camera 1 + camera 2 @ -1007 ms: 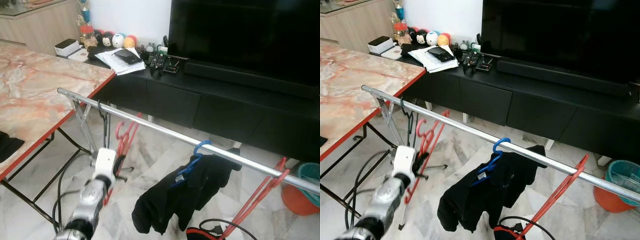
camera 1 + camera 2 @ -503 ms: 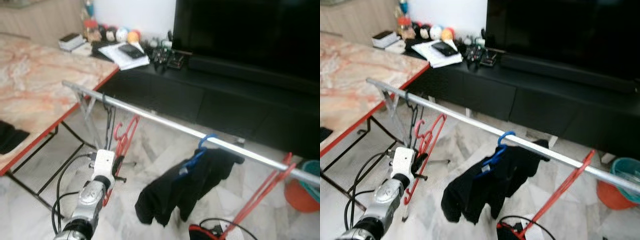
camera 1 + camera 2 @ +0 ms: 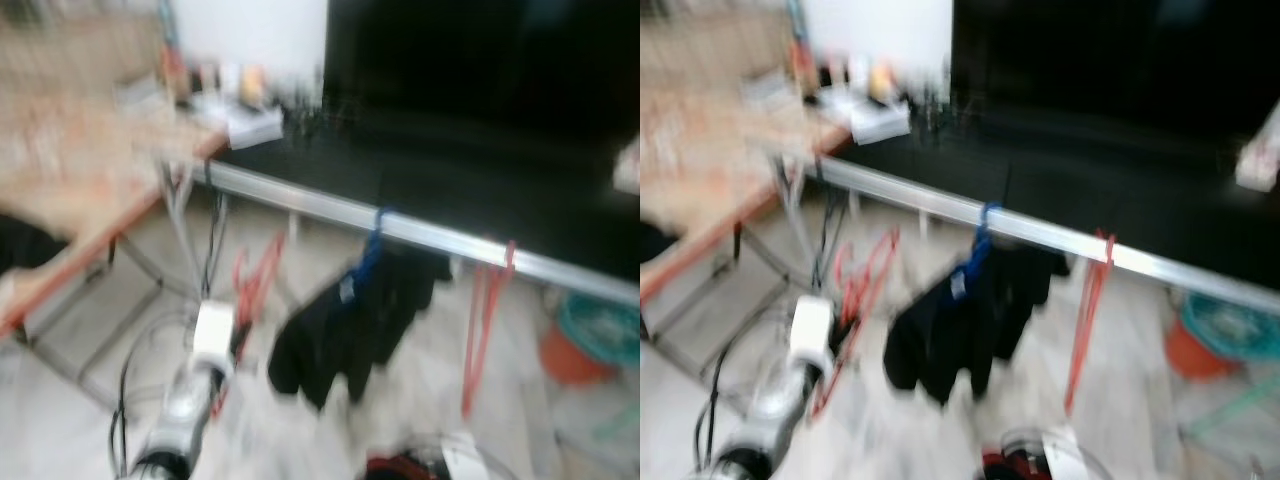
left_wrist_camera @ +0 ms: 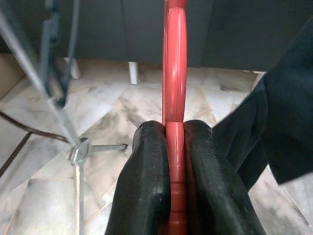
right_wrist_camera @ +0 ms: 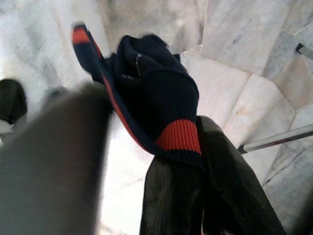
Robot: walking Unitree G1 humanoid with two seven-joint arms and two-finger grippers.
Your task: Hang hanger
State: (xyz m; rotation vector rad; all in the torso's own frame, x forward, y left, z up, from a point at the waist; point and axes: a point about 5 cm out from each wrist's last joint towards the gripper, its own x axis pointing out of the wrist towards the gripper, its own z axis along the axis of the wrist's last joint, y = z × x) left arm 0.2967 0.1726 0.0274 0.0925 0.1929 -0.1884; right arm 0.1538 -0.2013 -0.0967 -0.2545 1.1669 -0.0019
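Observation:
The eye views are blurred by motion. My left gripper [image 4: 175, 147] is shut on the bar of a red hanger [image 4: 174, 73]; in the left eye view that hanger [image 3: 255, 285] hangs below the left part of the silver rail [image 3: 430, 232], just ahead of my white wrist [image 3: 212, 335]. A black garment [image 3: 350, 320] hangs from a blue hanger [image 3: 370, 250] mid-rail. A second red hanger [image 3: 485, 320] hangs further right, and a dark hanger [image 3: 212, 240] sits near the left end. My right gripper [image 5: 198, 152] hangs low, shut on a navy and red knit cloth [image 5: 156, 83].
A marble table with a red edge [image 3: 80, 170] stands at the left. The black TV cabinet [image 3: 450, 150] runs behind the rail. An orange bucket [image 3: 570, 355] and a teal basket [image 3: 600, 325] sit on the floor at the right. Cables loop from my left wrist along the arm.
The whole picture has shifted and blurred, so the camera has moved. The rail now sits higher in the picture. My left gripper still holds the red hanger below it.

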